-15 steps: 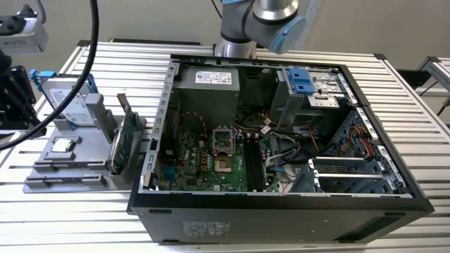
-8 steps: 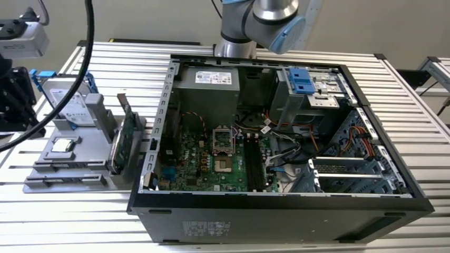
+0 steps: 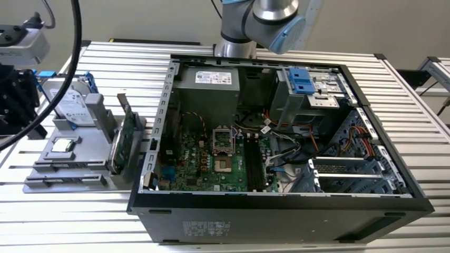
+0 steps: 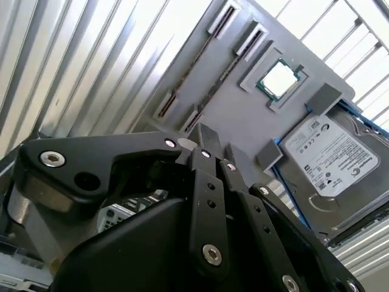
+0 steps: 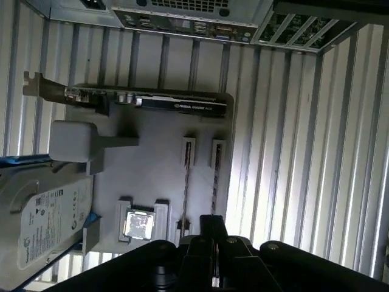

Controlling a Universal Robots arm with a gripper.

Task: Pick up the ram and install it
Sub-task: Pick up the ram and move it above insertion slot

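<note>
Two thin dark ram sticks stand on edge in the slotted holders of a grey tray [image 5: 152, 152]; one ram stick [image 5: 186, 188] lies beside the other [image 5: 215, 182]. In the second wrist view the same ram sticks [image 4: 189, 78] run along the tray [image 4: 243, 128]. In the exterior view the ram holders [image 3: 62, 165] are at the tray's near end, left of the open computer case [image 3: 281, 205]. My gripper [image 5: 213, 224] hangs above the tray's end near the ram and apart from it. The gripper [image 4: 203, 132] looks shut, with nothing seen between its fingers.
The tray also carries a silver hard drive [image 5: 42, 219], a processor chip [image 5: 138, 224] and a green card with a metal bracket [image 5: 152, 102]. The motherboard [image 3: 211, 158] lies inside the open case on the ribbed metal table [image 3: 422, 121]. Black cables [image 3: 49, 89] hang at the exterior view's left.
</note>
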